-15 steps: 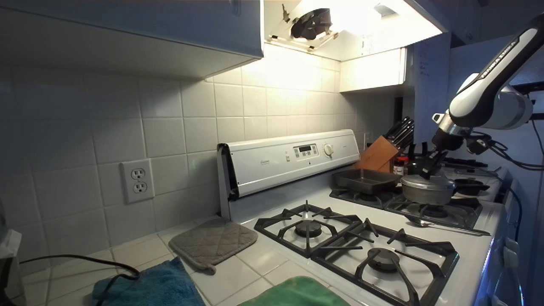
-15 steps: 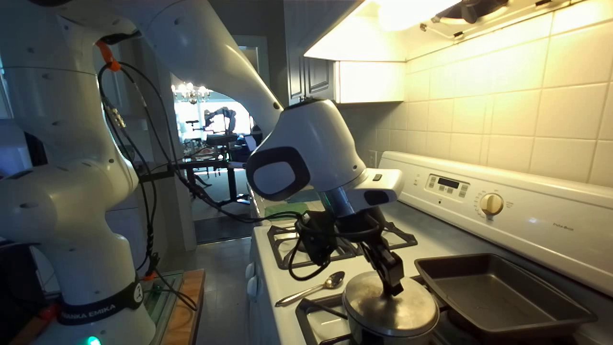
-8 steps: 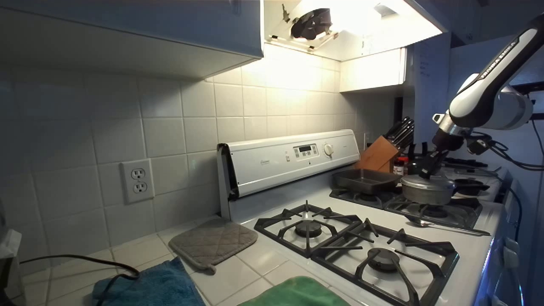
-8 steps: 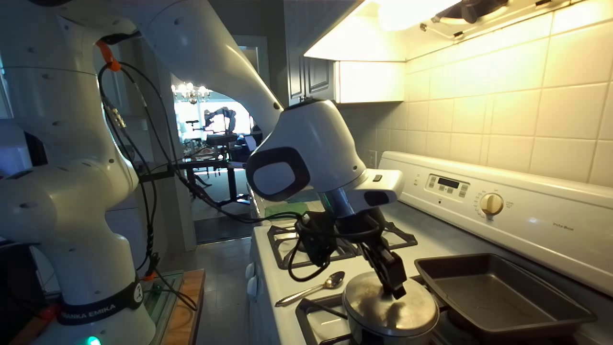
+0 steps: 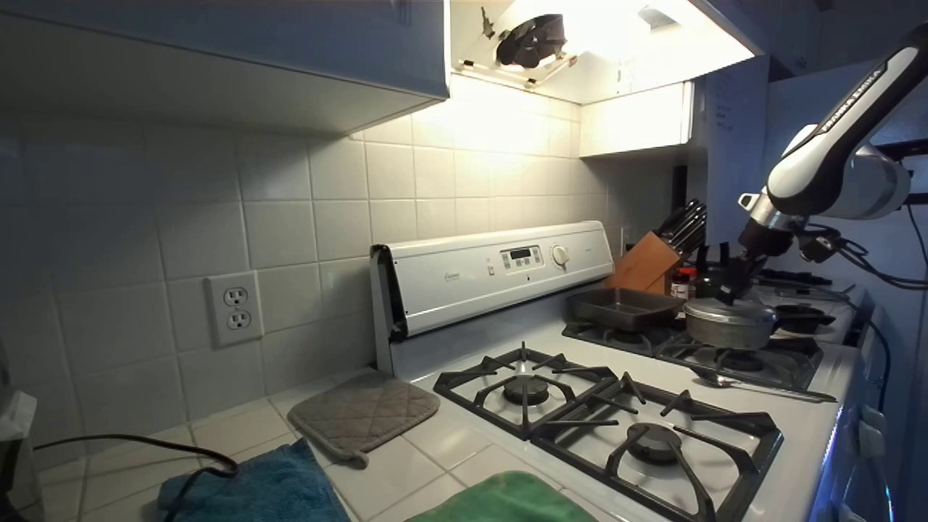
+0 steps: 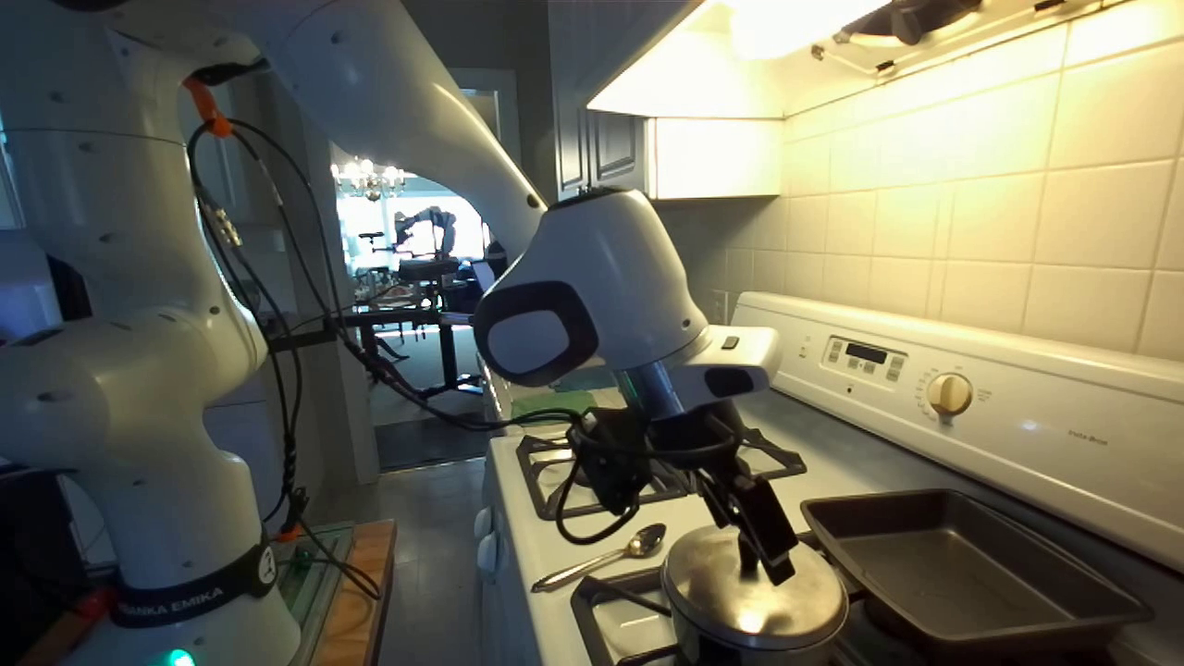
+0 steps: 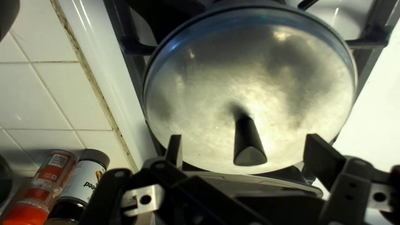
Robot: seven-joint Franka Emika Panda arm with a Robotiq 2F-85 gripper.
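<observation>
Wrist view: my gripper (image 7: 244, 140) is spread wide, holding nothing. Black knob (image 7: 248, 137) stands up between the 2 fingers (image 7: 323, 159), touching neither, clear gap each side. Lid (image 7: 218, 90) lies just below the fingertips; whether they brush it, I can't judge. Under that sits the pot (image 5: 728, 335), lid looking properly seated on it. Changed: 1 second ago the fingers looked bunched together at the knob in both exterior views; now they've parted, with the gripper otherwise barely moved and the lid in the same spot. My read: whatever grip I had is gone, so the lid's weight is on the pot, not on me. Around the gripper in an exterior view: baking pan (image 6: 980, 564) just beside it on 1 side, spoon (image 6: 601, 559) lower down on the opposite side, neither touching it. Past 1 finger, well apart, a red-capped spice jar (image 7: 45, 184) and a dark-capped spice jar (image 7: 81, 181).
</observation>
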